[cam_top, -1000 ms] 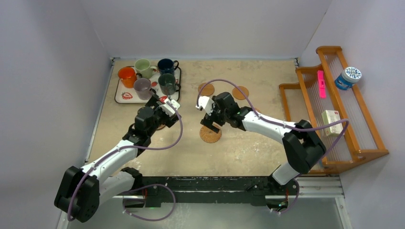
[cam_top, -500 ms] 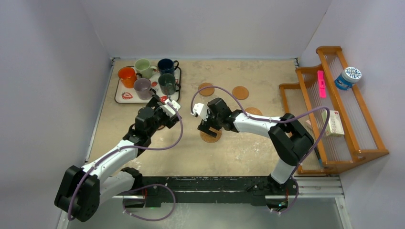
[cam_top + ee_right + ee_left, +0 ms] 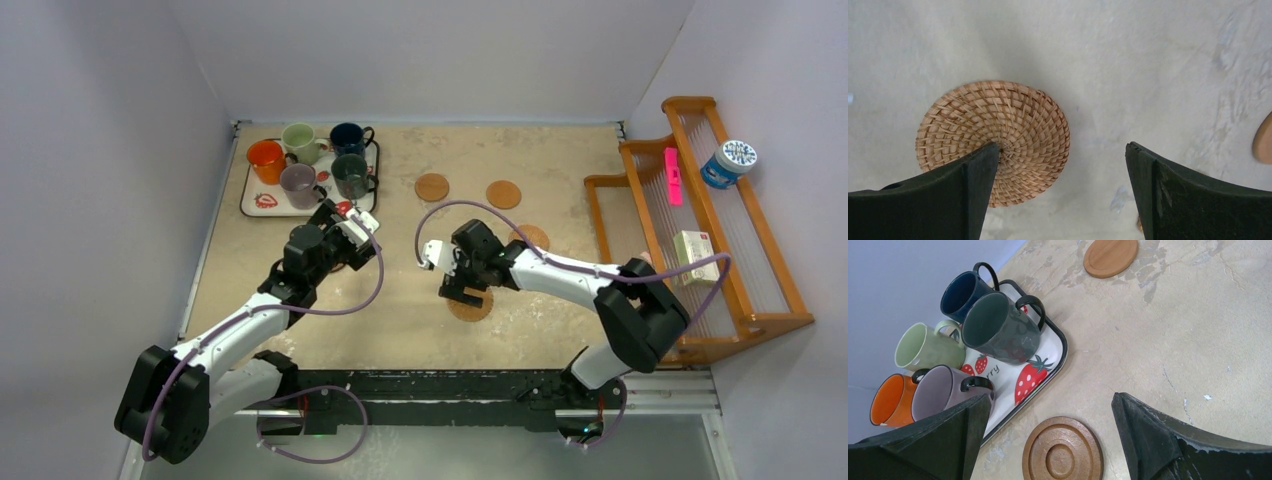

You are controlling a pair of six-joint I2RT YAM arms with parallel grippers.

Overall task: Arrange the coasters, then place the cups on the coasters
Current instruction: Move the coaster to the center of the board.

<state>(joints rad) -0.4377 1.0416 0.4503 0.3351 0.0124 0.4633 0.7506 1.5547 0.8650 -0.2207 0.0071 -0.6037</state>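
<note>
Five cups stand on the strawberry tray at the back left: orange, pale green, navy, mauve and dark green. My left gripper is open, just right of the tray, above a dark ringed coaster. My right gripper is open over a woven coaster, with its left finger lying across the disc. Two plain coasters and another woven one lie farther back.
A wooden rack stands against the right wall and holds a blue-and-white jar, a pink item and a small box. Walls close in the table on the left, back and right.
My right gripper has shifted right and nearer, and the woven coaster has moved with it. The other woven coaster behind that arm now shows. The left arm has stayed put.
</note>
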